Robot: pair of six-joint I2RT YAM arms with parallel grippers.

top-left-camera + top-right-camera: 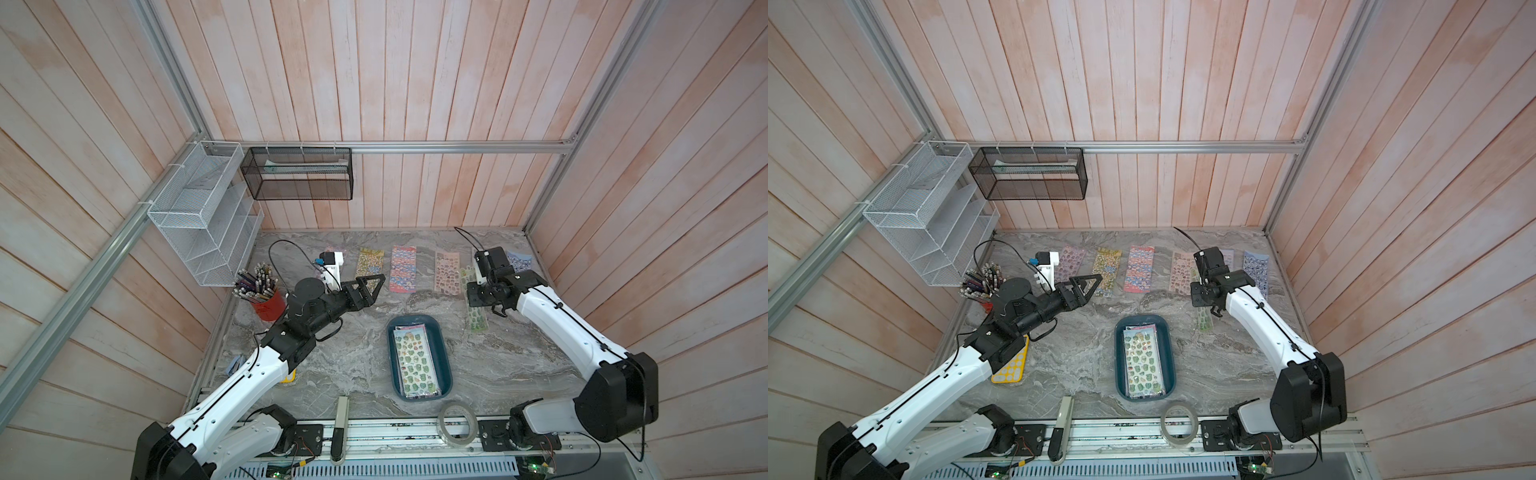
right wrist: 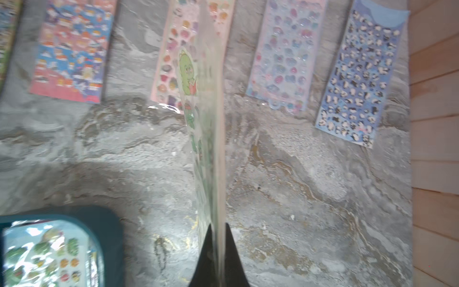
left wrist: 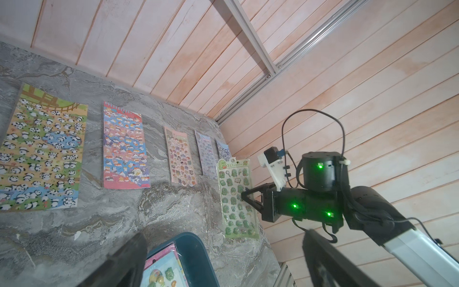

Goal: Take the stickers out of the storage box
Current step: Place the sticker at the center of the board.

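Looks like the put-down step, job partly done: six stickers (image 1: 403, 270) laid in a row along the far side of the desk (image 1: 353, 357), a stack (image 1: 415, 361) left in the box (image 1: 441, 347). Pinches a green sheet (image 3: 233, 179) by the middle of one long edge in the right tool (image 2: 219, 228), jaws closed on it, to the right of the box and just short of the row. Carries it on edge, face upright, long axis running near to far, header end toward the far wall; cannot tell whether the low edge touches the desk. Calls next for tipping it flat onto bare desk clear of its neighbours, then letting go. Hangs the left tool (image 1: 374, 291) empty, jaws spread wide, by the near end of the panda sheet (image 1: 369, 266); probably wants sending back to the box. Stack there lying lengthwise, same near-to-far axis as the box.
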